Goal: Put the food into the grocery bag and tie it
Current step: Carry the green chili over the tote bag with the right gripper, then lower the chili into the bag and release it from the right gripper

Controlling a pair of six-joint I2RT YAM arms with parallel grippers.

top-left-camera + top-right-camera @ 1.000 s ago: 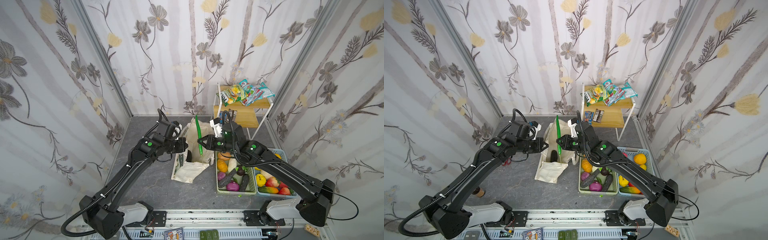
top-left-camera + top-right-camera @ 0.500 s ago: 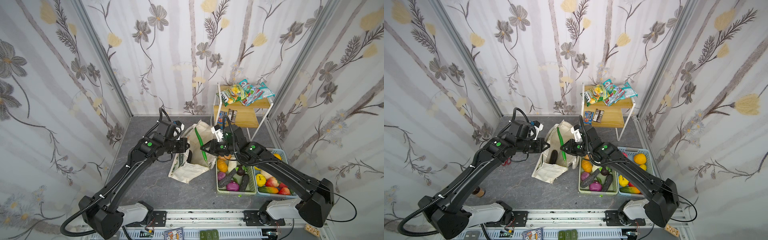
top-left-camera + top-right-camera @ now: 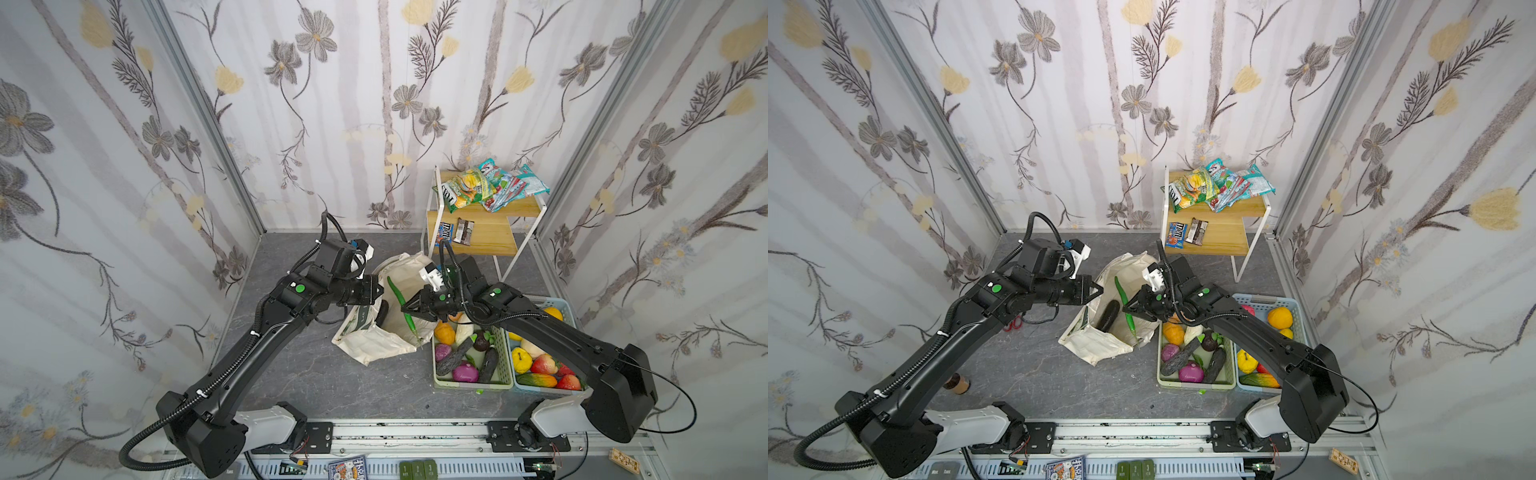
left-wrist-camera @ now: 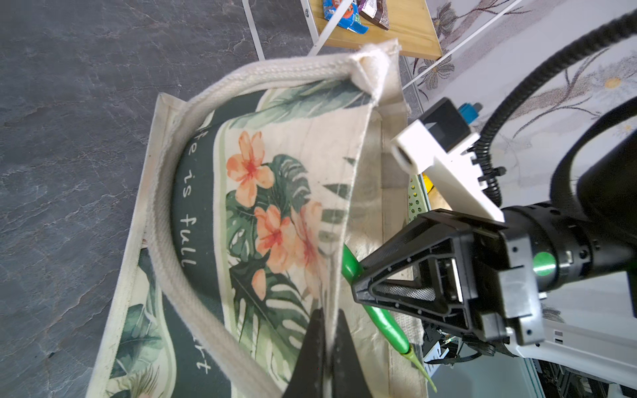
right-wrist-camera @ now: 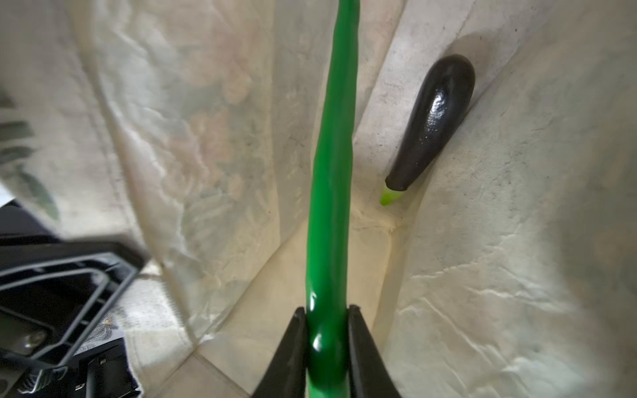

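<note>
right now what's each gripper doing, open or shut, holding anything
Left gripper: closed, pinching the cloth rim of the grocery bag.
Right gripper: closed on the long green stalk.

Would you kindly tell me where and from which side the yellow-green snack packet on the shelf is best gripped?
The yellow-green snack packet lies flat, and its dark end seems to jut past the wooden shelf's edge on the grocery bag's side. I would pinch that free end, coming in level from the bag's side, one jaw above and one below.
</note>
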